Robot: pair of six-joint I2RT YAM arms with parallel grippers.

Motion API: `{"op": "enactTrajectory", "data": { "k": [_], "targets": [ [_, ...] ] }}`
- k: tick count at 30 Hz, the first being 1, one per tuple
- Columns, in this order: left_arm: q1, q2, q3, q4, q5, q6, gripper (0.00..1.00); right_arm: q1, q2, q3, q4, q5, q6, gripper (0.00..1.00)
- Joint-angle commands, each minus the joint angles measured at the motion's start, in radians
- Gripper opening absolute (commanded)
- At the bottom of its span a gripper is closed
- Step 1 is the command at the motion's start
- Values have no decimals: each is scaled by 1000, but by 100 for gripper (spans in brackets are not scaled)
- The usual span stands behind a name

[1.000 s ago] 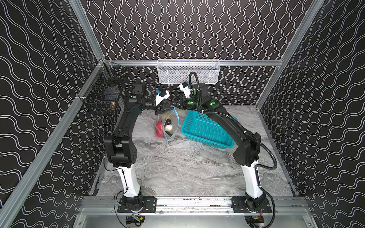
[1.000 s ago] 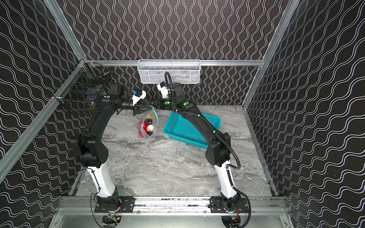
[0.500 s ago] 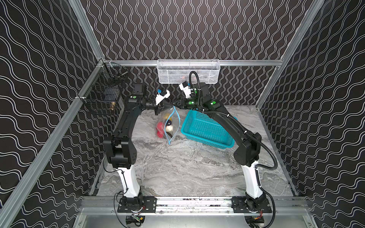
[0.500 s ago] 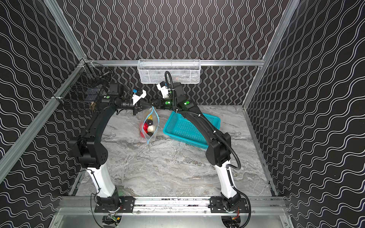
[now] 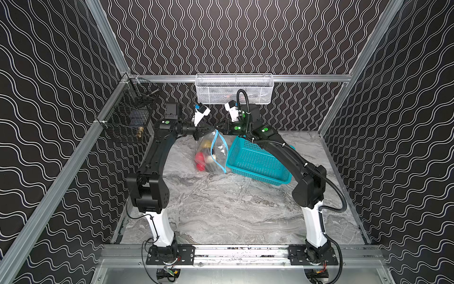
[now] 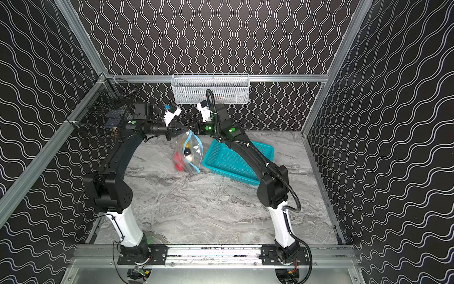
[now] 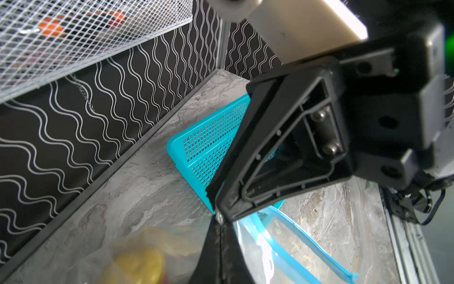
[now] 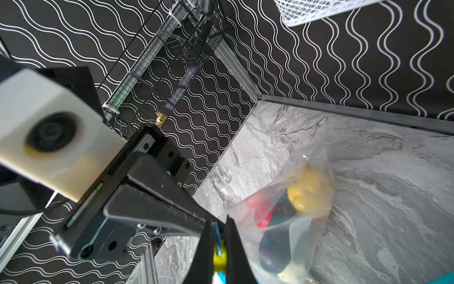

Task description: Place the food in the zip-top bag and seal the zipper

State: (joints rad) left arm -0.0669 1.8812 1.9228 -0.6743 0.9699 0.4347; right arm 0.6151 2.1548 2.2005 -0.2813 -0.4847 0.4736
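Note:
The clear zip-top bag [image 5: 219, 153] [image 6: 194, 152] hangs at the back middle between both grippers, its lower end on the table. Inside lies the food: red pieces [image 5: 200, 158], a yellow one [image 8: 304, 194], a dark one [image 8: 275, 253]. My left gripper [image 5: 212, 130] [image 7: 221, 228] is shut on the bag's top edge. My right gripper [image 5: 219, 130] [image 8: 218, 226] meets it tip to tip, shut on the yellow slider [image 8: 219, 258] of the light blue zipper [image 5: 214, 145]. The zipper's two strips [image 7: 282, 246] stand apart below the grippers.
A teal perforated basket [image 5: 255, 159] [image 6: 231, 159] sits on the marble table right beside the bag, under my right arm. A white mesh basket [image 5: 233, 88] hangs on the back wall just above the grippers. A black wire basket [image 5: 127, 118] hangs at the left wall.
My left gripper has shut on the bag's top edge beside the right gripper. The right gripper keeps its hold on the slider, and the bag hangs a little straighter.

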Motion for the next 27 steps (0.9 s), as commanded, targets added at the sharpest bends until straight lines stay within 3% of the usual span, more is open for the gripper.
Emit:
{"op": "enactTrajectory", "data": {
  "k": [1,9,27],
  "targets": [
    [3,-20,-3,109,-26,-103,0,0,-6,-8,-56,35,-10,5],
    [3,-19,7,122,-85,-175,0,0,-33,-60,-25,34,-10,9],
    [1,-70,-60,105,-16,-182,0,0,-61,-116,118,-64,55,23]
  ]
}}
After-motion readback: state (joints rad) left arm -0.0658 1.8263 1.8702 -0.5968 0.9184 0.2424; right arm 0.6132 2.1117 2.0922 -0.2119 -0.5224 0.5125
